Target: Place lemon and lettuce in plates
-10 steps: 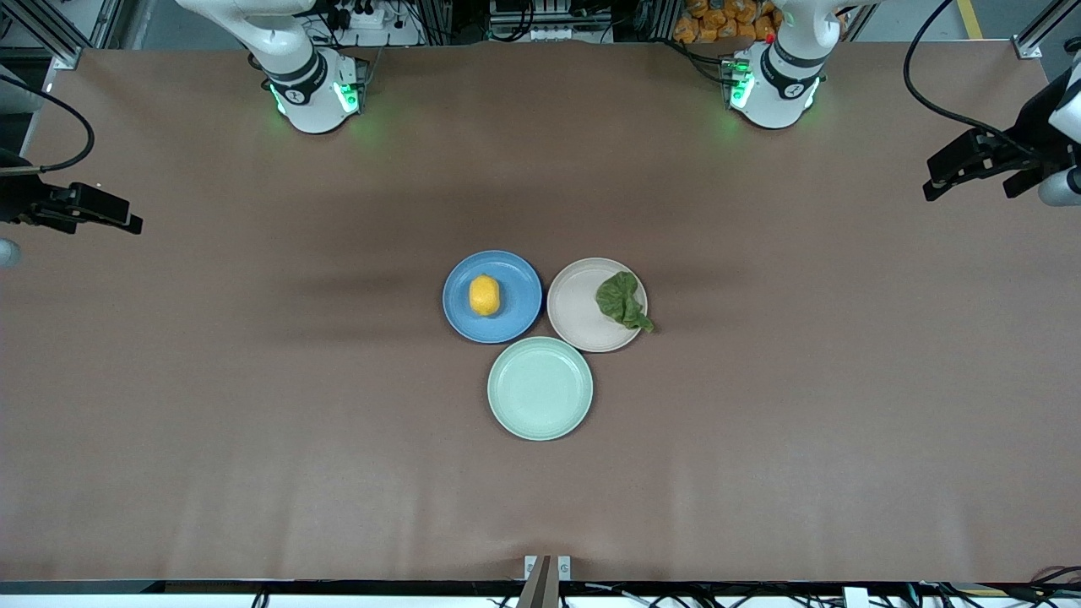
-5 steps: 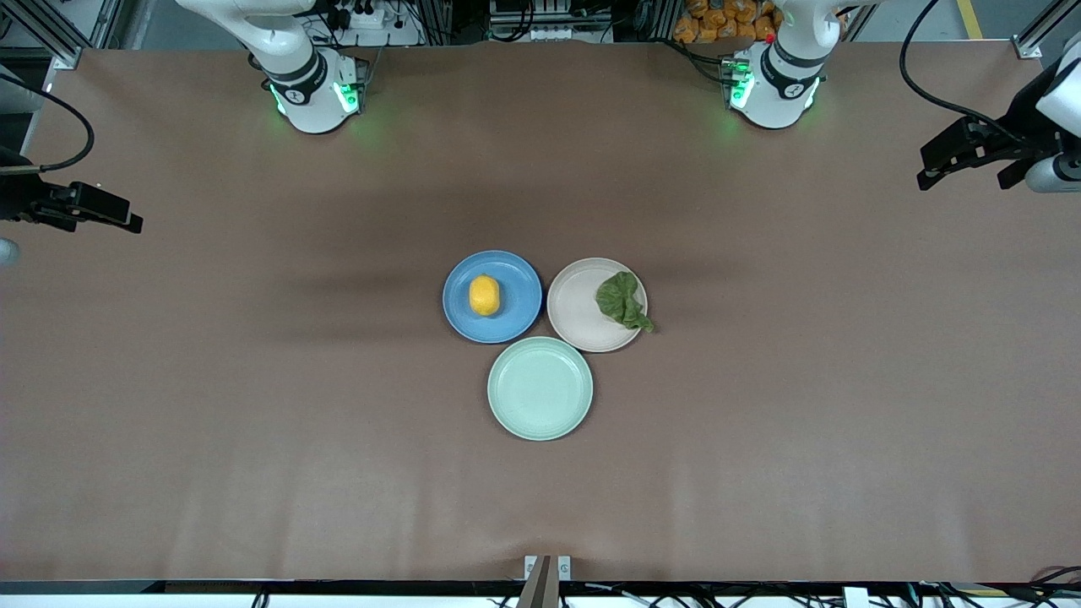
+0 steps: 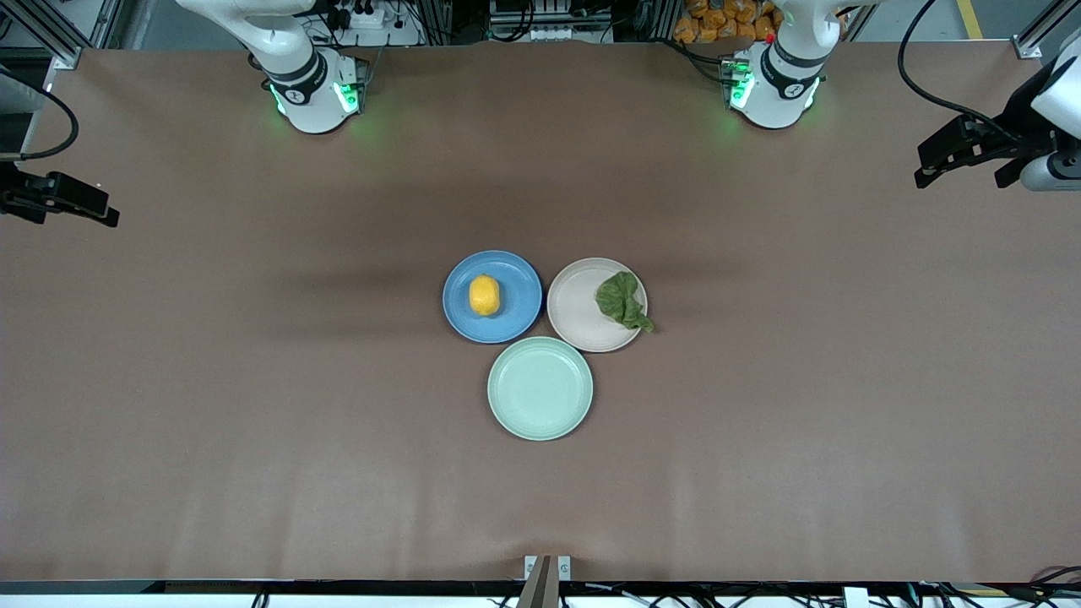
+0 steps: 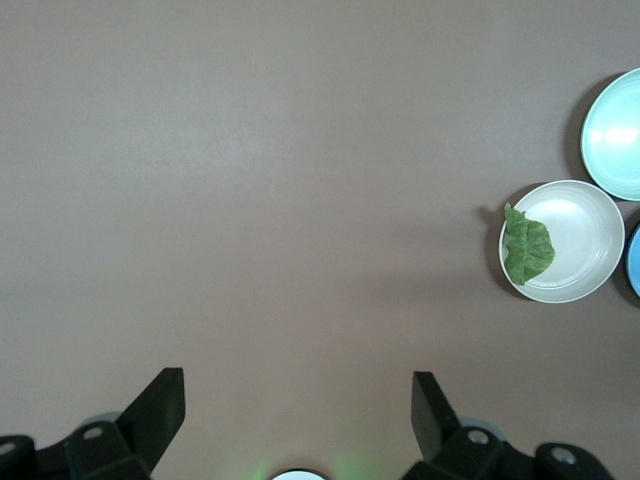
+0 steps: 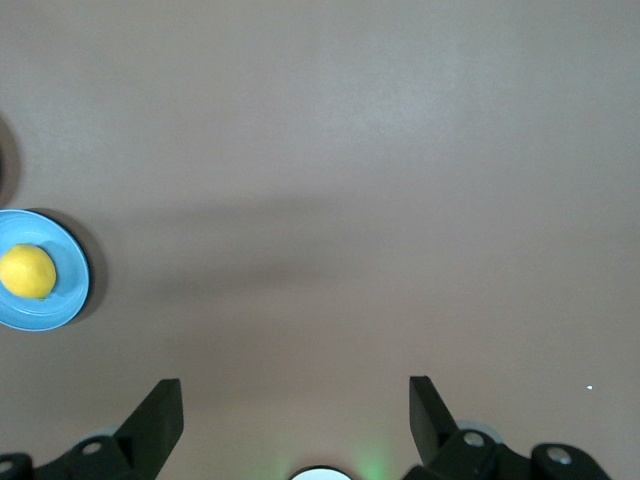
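The yellow-orange lemon [image 3: 484, 295] lies in the blue plate [image 3: 515, 317] at the table's middle. Beside it, toward the left arm's end, the dark green lettuce [image 3: 622, 301] rests in the beige-pink plate [image 3: 578, 308], its tail hanging over the rim. My left gripper [image 3: 958, 169] hangs open over bare table at the left arm's end. My right gripper [image 3: 101, 215] hangs open over bare table at the right arm's end. The left wrist view shows open fingers [image 4: 160, 405], the lettuce [image 4: 527, 248] and its plate [image 4: 585, 240]. The right wrist view shows the lemon [image 5: 27, 271] and blue plate [image 5: 72, 290].
A pale mint-green plate [image 3: 540, 388] with nothing in it sits nearer the front camera, touching the two other plates. The brown table cover [image 3: 253, 422] stretches wide around them. The arms' bases [image 3: 312, 93] stand at the table's edge farthest from the front camera.
The right gripper has drawn farther out toward its end of the table. The left gripper has shifted slightly toward the bases' edge. Lemon, lettuce and plates have not moved.
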{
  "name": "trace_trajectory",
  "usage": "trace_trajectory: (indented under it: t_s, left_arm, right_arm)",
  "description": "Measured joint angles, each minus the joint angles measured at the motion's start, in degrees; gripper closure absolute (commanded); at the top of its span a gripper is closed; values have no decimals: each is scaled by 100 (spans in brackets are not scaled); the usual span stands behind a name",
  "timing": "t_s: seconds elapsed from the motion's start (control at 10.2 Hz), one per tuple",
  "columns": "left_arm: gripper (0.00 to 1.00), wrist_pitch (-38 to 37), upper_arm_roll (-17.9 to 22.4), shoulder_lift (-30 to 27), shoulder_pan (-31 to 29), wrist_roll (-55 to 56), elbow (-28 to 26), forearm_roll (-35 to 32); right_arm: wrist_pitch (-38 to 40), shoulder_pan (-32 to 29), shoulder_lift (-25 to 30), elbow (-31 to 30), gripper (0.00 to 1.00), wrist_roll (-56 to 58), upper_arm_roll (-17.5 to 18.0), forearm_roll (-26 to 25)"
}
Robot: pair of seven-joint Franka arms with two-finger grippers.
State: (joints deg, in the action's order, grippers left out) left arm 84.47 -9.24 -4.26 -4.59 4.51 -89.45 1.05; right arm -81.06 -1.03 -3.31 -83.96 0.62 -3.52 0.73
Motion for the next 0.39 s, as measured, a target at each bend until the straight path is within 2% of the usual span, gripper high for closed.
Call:
trace_trajectory:
  t_s: [0.39]
  left_arm:
    - [0,67,34,69,-3,0,-28,0]
  right_arm:
    - [19,0,-1,21,0,0,21,-7]
